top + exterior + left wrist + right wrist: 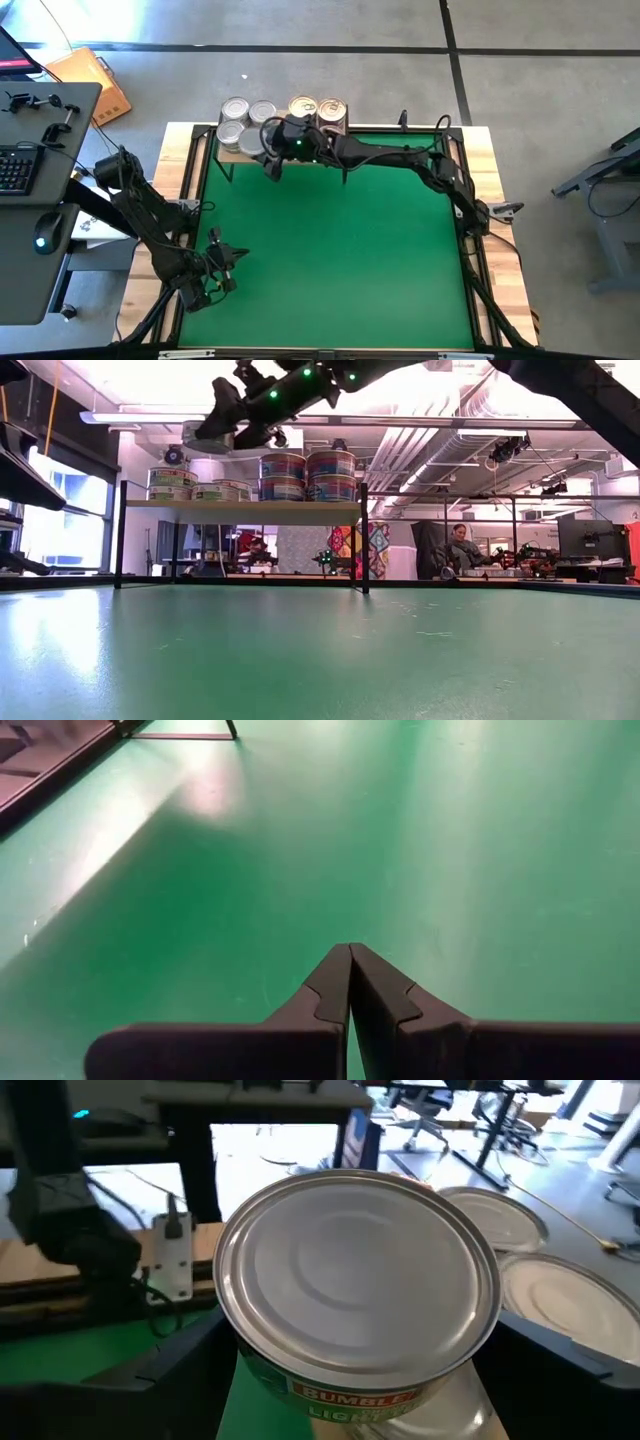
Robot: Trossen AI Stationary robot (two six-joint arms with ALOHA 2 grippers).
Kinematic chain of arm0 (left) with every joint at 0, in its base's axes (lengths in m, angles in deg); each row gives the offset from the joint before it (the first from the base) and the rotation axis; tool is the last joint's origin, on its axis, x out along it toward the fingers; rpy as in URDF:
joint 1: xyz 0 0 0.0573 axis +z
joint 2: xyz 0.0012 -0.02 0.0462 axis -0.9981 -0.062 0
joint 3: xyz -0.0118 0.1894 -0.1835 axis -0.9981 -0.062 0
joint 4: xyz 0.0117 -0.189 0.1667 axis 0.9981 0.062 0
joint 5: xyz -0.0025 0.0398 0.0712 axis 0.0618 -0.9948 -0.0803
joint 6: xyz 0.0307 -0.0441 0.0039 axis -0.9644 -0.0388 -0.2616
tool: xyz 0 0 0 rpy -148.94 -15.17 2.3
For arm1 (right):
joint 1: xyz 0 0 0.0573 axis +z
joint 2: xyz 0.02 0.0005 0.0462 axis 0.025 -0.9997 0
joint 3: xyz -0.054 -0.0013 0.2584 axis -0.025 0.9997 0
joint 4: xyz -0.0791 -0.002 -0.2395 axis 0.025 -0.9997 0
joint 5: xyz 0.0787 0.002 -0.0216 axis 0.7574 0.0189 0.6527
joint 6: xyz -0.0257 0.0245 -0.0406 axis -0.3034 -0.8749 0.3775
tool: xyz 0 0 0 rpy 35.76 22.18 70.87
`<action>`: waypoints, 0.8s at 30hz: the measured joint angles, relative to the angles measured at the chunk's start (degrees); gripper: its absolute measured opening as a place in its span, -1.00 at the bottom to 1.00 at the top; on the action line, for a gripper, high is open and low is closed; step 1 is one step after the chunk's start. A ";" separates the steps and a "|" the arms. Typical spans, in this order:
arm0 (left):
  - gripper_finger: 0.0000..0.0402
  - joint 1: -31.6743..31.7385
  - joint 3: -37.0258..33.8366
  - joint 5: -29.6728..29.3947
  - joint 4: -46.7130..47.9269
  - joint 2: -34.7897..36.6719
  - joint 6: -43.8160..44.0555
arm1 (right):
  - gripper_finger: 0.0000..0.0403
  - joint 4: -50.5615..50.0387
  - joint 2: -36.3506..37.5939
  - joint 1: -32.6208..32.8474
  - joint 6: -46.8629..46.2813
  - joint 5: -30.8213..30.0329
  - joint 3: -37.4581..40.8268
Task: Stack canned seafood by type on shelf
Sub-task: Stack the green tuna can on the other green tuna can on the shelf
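Right gripper (355, 1380) grips a silver-lidded can (355, 1285), apparently above the shelf (240, 506); left gripper (349, 990) closed, empty.

The green mat (330, 250) covers the surface; at its far edge stands the shelf (240, 506), with silver-lidded tins (240, 120) left and gold-lidded tins (318, 110) right.

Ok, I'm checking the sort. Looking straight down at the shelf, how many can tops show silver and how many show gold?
Silver-lidded cans: 4
Gold-lidded cans: 3
Total: 7 tops showing; any cans stacked beneath them are not counted.
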 joint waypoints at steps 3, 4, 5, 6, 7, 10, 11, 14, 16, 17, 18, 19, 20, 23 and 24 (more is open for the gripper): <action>-1.00 0.44 0.00 0.09 0.15 0.00 0.00 | 0.69 0.30 -0.19 -0.13 -1.52 -0.64 0.00; -1.00 0.64 0.00 0.06 0.20 0.00 0.00 | 0.69 0.64 -0.26 -0.13 -1.64 -0.69 0.00; -1.00 0.82 0.02 0.05 0.15 0.00 -0.04 | 0.69 0.70 -0.32 -0.19 -1.66 -0.74 0.00; -1.00 1.07 0.02 0.07 0.15 0.00 -0.46 | 0.69 0.70 -0.40 -0.20 -1.66 -0.83 0.00; -1.00 1.28 0.02 0.11 0.03 0.00 -0.83 | 0.69 0.84 -0.59 -0.19 -1.65 -0.80 0.00; -1.00 1.94 0.02 0.17 -0.02 0.00 -1.51 | 0.70 1.57 -1.12 -0.13 -1.63 0.19 0.00; -1.00 2.20 0.02 0.17 -0.02 0.00 -1.51 | 0.70 1.41 -1.40 -0.13 -1.45 1.11 0.00; -1.00 2.56 0.02 0.24 -0.22 0.00 -1.98 | 0.70 2.03 -2.29 -0.19 -0.85 1.47 0.00; -1.00 2.56 0.02 0.30 -0.39 0.00 -2.07 | 0.71 3.07 -2.99 -0.30 -0.74 1.36 -0.01; -1.00 2.56 0.02 0.31 -0.37 0.00 -2.08 | 0.71 3.28 -3.10 -0.39 -0.33 1.02 -0.03; -1.00 2.56 0.02 0.38 -0.37 0.02 -2.01 | 0.71 3.32 -3.13 -0.53 -0.20 0.93 -0.04; -1.00 2.56 0.02 0.46 -0.39 0.02 -1.99 | 0.71 3.30 -3.34 -0.65 -0.31 0.98 -0.05; -1.00 2.56 0.02 0.48 -0.39 0.02 -1.99 | 0.71 3.70 -3.58 -0.79 -0.40 0.92 -0.11; -1.00 2.54 0.02 0.48 -0.41 0.02 -1.99 | 0.71 3.80 -3.74 -1.17 -0.79 0.90 -0.15; -1.00 2.54 0.02 0.48 -0.48 0.02 -1.99 | 0.71 3.74 -3.74 -1.26 -0.91 0.86 -0.15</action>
